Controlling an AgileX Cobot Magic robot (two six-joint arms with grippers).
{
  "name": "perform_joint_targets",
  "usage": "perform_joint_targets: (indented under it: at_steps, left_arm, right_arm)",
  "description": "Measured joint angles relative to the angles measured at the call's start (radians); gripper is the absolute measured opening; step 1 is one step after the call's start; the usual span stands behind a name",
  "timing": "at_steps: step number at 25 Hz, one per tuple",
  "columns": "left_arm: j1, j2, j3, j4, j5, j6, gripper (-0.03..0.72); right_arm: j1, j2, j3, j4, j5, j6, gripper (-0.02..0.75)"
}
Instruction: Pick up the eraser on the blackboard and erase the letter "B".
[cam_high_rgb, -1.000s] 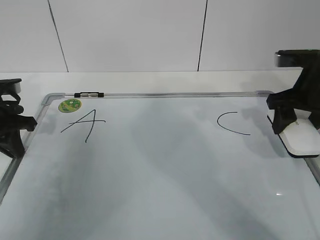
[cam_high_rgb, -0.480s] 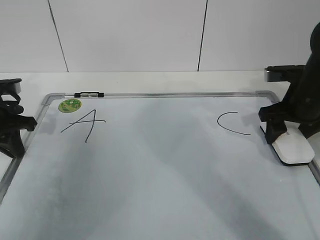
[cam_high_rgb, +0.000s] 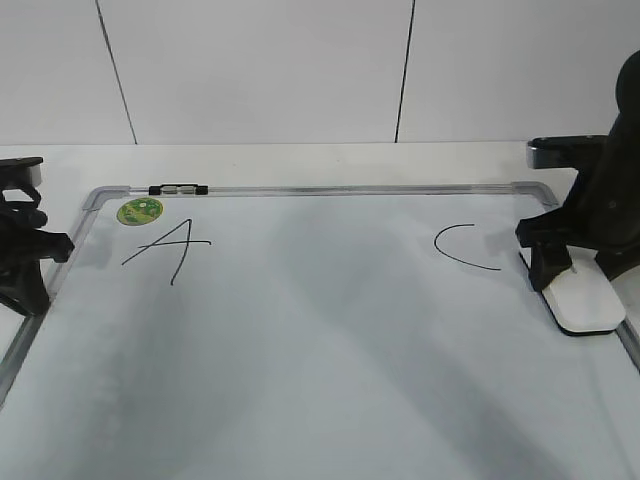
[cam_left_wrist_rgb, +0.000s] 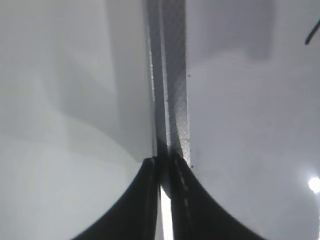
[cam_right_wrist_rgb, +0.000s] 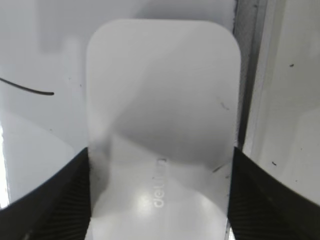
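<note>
The right claw (cam_high_rgb: 560, 270) is clamped on the eraser (cam_high_rgb: 585, 297) at the blackboard's (cam_high_rgb: 320, 360) right edge; no "B" visible, so erasing looks done. Next: let go.

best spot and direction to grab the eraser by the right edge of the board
Grip the eraser across its two long sides, coming from above. It lies flat on the blackboard, and its straight parallel sides suit the jaws; the right gripper already straddles it that way.
</note>
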Motion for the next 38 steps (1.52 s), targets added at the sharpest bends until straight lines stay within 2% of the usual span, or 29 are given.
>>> perform_joint_targets:
  at_steps: [17,19,22,25,32,38]
  left_arm:
    - [0.002,0.0,0.0,0.0,0.0,0.0,0.032]
    - [0.002,0.0,0.0,0.0,0.0,0.0,0.032]
    - [0.002,0.0,0.0,0.0,0.0,0.0,0.032]
    - [0.002,0.0,0.0,0.0,0.002,0.0,0.032]
    - [0.002,0.0,0.0,0.0,0.002,0.0,0.032]
    - [0.002,0.0,0.0,0.0,0.002,0.0,0.032]
  right_arm:
    - [0.0,0.002,0.0,-0.002,0.0,0.0,0.566]
    - [0.0,0.002,0.0,-0.002,0.0,0.0,0.576]
    - [0.0,0.006,0.0,-0.006,0.009,0.0,0.633]
    - [0.0,0.008,0.0,-0.01,0.029,0.0,0.647]
    - [0.0,0.008,-0.08,-0.01,0.127,0.0,0.647]
    - [0.0,0.008,-0.2,0.01,0.273,0.0,0.622]
